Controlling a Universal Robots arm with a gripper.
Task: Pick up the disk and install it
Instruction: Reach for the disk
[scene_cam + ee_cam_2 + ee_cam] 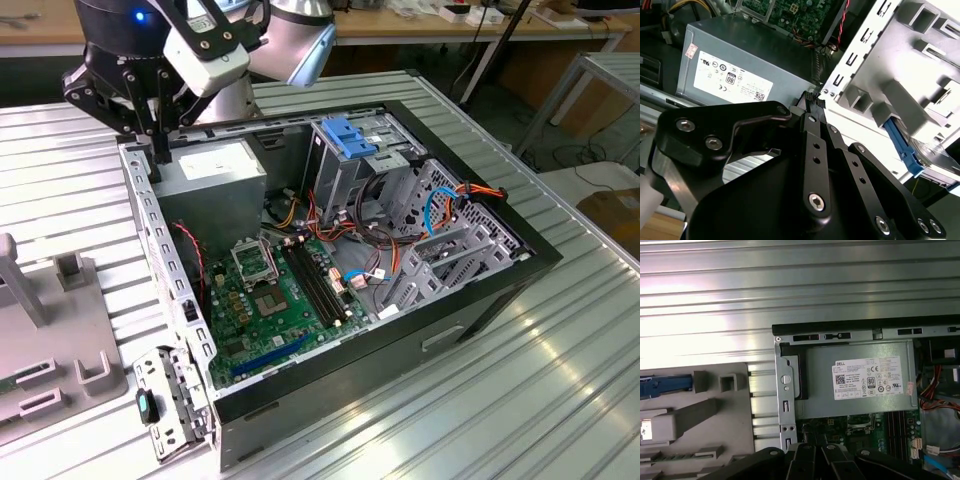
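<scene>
The disk (901, 144) shows as a bright blue rail with grey metal beside it, resting in a grey fixture tray (900, 100) outside the computer case. In the first wrist view the disk (665, 385) lies at the edge of the same tray (730, 430). My gripper (157, 165) hangs over the case's wall by the power supply (205, 180), apart from the disk. In the second wrist view my gripper (812, 97) is shut, its black fingers together with nothing between them. The drive cage (350, 140) with its blue top stands upright at the far side of the case.
The open case (400, 340) lies on a ribbed metal table (560, 380) with the motherboard (280, 300) and loose red, orange and blue cables inside. The fixture tray (60, 340) sits at the exterior view's left of the case, with upright pegs.
</scene>
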